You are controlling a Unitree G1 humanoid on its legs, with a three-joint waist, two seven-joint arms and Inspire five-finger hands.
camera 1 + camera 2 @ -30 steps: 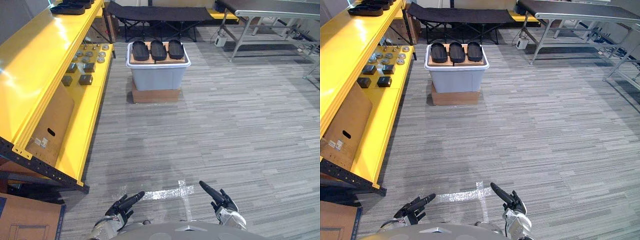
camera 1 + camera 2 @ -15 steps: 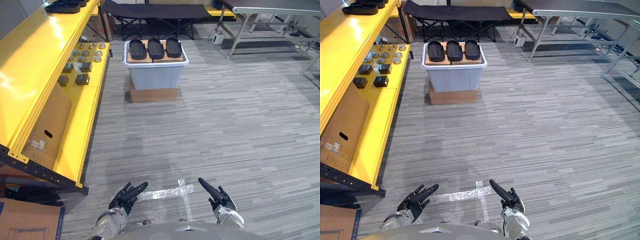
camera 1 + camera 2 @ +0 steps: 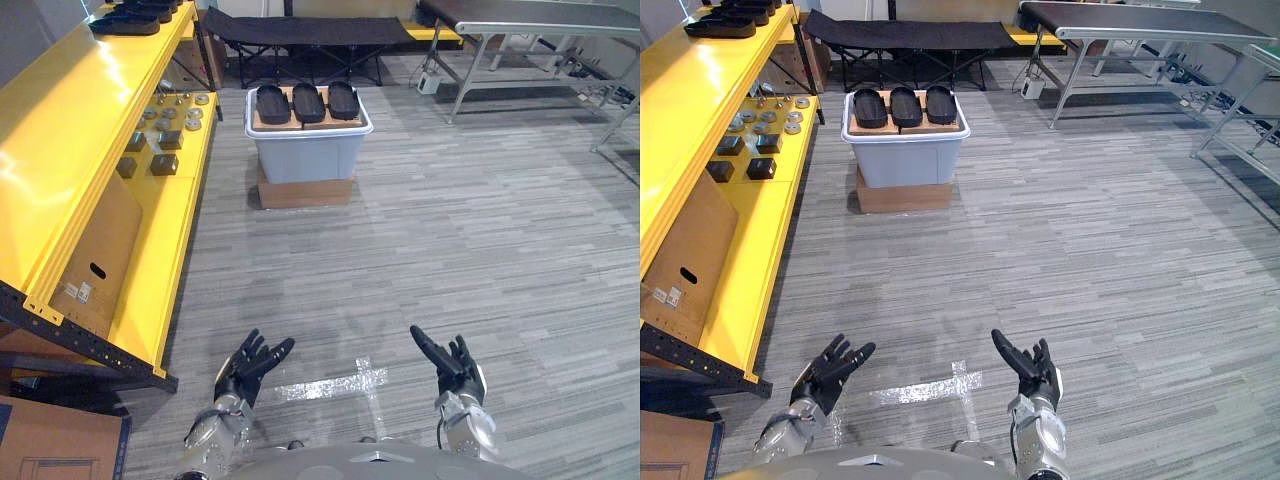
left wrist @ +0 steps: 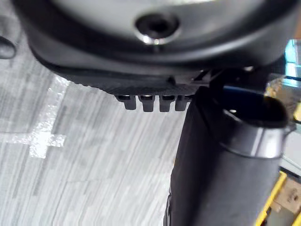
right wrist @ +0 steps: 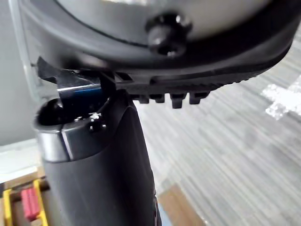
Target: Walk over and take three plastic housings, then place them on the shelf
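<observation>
Three black oval plastic housings (image 3: 307, 101) lie side by side on cardboard atop a grey bin (image 3: 305, 148) far ahead on the floor. More black housings (image 3: 135, 20) rest on the top of the yellow shelf (image 3: 70, 130) at the left. My left hand (image 3: 248, 365) and right hand (image 3: 449, 364) hang low in front of me, both open with fingers spread, holding nothing. They are far from the bin.
The bin stands on a brown cardboard box (image 3: 305, 189). Small metal parts and dark blocks (image 3: 160, 140) sit on the lower shelf level, with a cardboard sheet (image 3: 95, 260) leaning there. A black cot (image 3: 300, 35) and metal tables (image 3: 530, 30) stand at the back. White tape cross (image 3: 335, 385) marks the floor.
Both hands have risen a little and their fingers are still spread. The view has barely shifted, with the bin slightly lower in the picture.
</observation>
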